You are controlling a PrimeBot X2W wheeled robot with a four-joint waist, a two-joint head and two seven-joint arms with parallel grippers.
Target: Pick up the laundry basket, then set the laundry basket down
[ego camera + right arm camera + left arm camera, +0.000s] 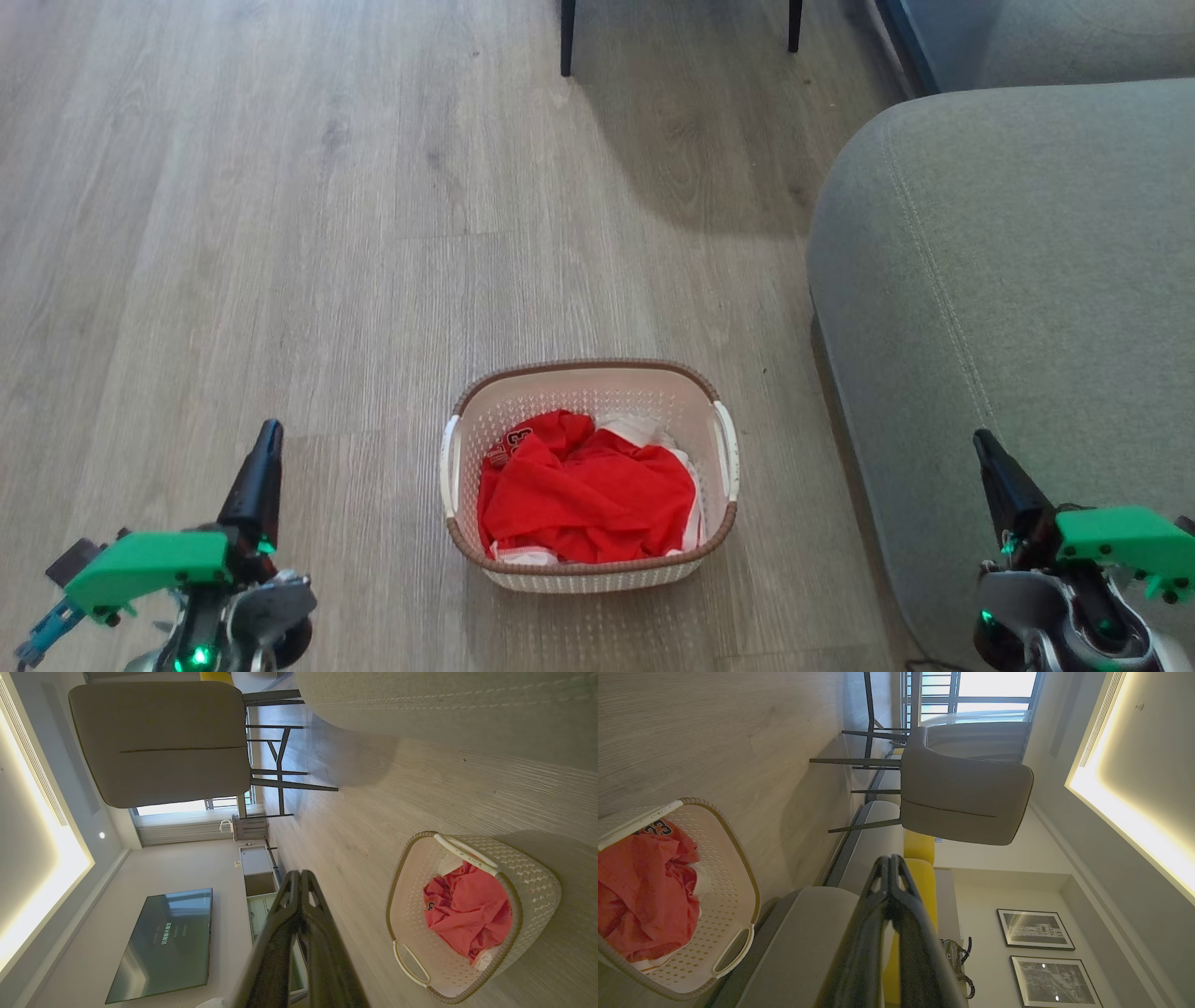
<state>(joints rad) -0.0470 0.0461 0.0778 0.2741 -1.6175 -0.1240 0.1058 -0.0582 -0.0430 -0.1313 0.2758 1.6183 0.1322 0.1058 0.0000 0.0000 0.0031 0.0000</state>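
The laundry basket (597, 392) stands on the wood floor just ahead of me, cream-white and perforated with a brown rim and a white handle on each side; red and white clothes lie inside. It also appears at the left of the left wrist view (724, 891) and at the right of the right wrist view (528, 882). My left gripper (269, 431) hangs shut, well to the left of the basket, holding nothing. My right gripper (980, 441) is shut too, off to the basket's right in front of the sofa. Both pairs of fingers meet at the tips (890, 859) (299, 874).
A grey sofa (1008, 280) fills the right side, close to the basket. The dark legs of a chair (567, 37) stand at the top. Open floor (280, 233) stretches left and ahead. A grey chair (962, 798), a TV (163, 942) and framed pictures (1034, 928) show farther off.
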